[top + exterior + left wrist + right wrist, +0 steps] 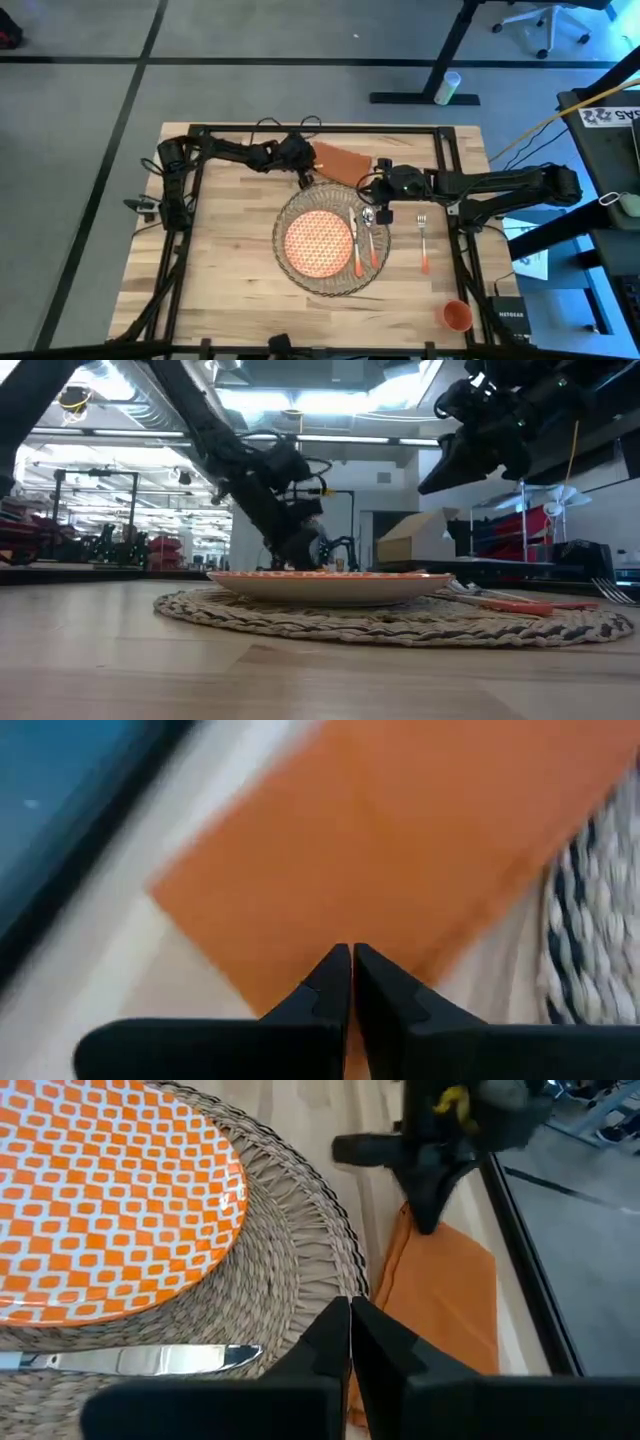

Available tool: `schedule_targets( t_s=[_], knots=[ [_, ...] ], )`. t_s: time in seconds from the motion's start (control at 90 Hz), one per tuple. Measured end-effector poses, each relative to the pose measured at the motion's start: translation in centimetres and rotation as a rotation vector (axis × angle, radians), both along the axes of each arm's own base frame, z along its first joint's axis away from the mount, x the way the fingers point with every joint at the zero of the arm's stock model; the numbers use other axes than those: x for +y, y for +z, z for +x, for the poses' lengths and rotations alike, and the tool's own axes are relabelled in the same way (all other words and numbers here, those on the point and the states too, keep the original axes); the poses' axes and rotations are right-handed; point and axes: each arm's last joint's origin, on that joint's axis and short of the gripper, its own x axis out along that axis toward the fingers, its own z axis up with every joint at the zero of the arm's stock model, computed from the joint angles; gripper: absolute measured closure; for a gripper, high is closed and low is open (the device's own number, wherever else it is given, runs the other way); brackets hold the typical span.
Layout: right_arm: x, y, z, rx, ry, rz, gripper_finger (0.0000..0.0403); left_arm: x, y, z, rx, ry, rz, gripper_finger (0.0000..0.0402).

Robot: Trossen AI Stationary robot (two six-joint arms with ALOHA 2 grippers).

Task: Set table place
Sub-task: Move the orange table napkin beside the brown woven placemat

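Left gripper [303,172] is down at the far edge of the table [230,250], tips on the near-left corner of the rust-orange napkin [342,161], which lies flat w/ its long side angled along that far edge, just beyond the woven placemat [295,268]. In the left wrist view the fingers [330,982] are pressed together, no gap showing, orange cloth filling most of the frame right at the tips; can't tell whether any fabric is pinched betw. them, so calling it closed, nothing confirmed in the grip. Right gripper [384,203] hangs over the far-right rim of the placemat, above the table, near the top ends of the cutlery; right wrist view has its fingers [330,1342] together too, empty, w/ the mat's braided edge, the napkin and the left arm's gripper beyond them. Placemat sits about mid-table, slightly toward the right side; orange patterned plate [318,243] is left of centre on it. Knife [358,246] and spoon [371,238] lie side by side on the mat's right part, just beside the plate, orange handles pointing to the near edge; the knife blade shows shiny in the right wrist view. Fork [423,243] lies on bare wood right of the mat, apart from it, handle toward the near edge as well. Small orange cup [457,316] stands near the near-right corner of the table, well apart from the rest.
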Motion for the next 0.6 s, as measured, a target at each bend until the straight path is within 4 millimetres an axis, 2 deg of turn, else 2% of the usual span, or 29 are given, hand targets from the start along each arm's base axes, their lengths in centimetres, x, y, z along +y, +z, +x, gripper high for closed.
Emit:
schedule_targets(
  t_s=[0.3, 0.6],
  knots=[
    [0.0, 0.0, 0.0, 0.001, 0.002, -0.002, 0.0403, 1.2, -0.7, -2.4, 0.175, 0.104, -0.031, 0.0402],
    [0.0, -0.1, -0.1, 0.011, 0.004, -0.003, 0.0403, 1.7, 1.0, -4.4, 0.292, 0.157, 0.014, 0.0402]
  ],
)
